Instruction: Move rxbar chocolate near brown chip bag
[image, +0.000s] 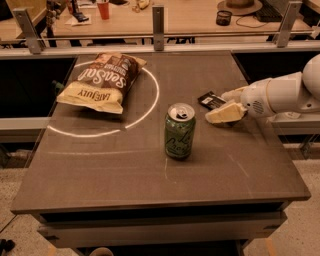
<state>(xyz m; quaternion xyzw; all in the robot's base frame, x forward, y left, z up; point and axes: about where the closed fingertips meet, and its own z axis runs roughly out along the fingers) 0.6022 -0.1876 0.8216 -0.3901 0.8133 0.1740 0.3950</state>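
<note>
The rxbar chocolate (210, 100), a small flat black wrapper, lies on the table right of centre. My gripper (216, 107) reaches in from the right edge at table height. It is closing, with one pale finger (225, 113) just in front of the bar and the other finger (234, 93) at the bar's right end. The bar's right part is hidden by the gripper. The brown chip bag (100, 81) lies flat at the far left, inside a white circle drawn on the table.
A green soda can (180, 131) stands upright in the middle of the table, just left of and in front of the gripper. The dark table (150, 185) ends close to the right of the gripper. A rail and a cluttered wooden bench run along the back.
</note>
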